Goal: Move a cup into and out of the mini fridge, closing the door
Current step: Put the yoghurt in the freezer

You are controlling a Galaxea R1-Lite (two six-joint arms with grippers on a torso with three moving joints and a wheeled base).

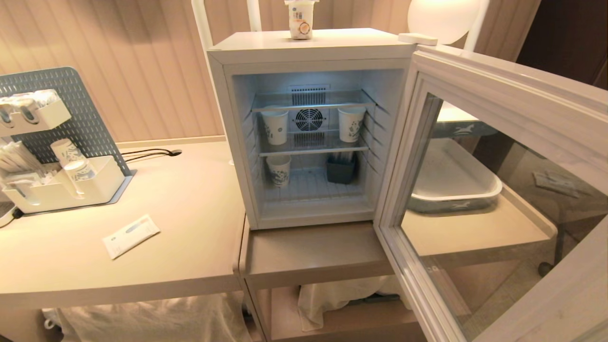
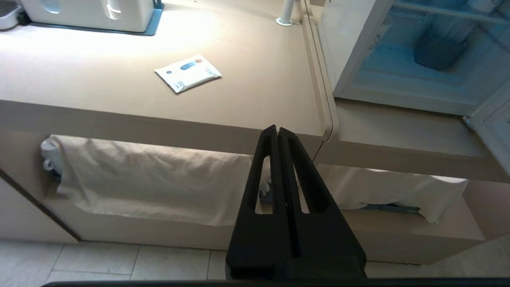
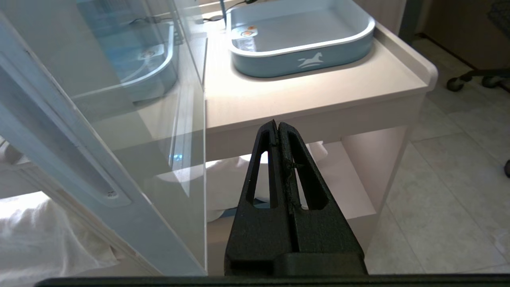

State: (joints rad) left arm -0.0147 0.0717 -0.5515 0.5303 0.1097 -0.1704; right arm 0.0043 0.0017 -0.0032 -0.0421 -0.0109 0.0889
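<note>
Our cup [image 1: 301, 19] sits atop the mini fridge [image 1: 308, 47], door [image 1: 498, 142] swung wide for access; both hands pinched together, empty.

Warm, fairly dim room light in the head view; the boxy white mini fridge [image 1: 311, 128] glows cool white-blue from inside, brightest near its rear fan. Straight lines bow towards the frame edges. Its open glass-windowed door [image 1: 498, 190] carries pale reflections. Left of the fridge, the beige tabletop [image 2: 119, 79] shows a washed-out glare patch in the left wrist view.
</note>
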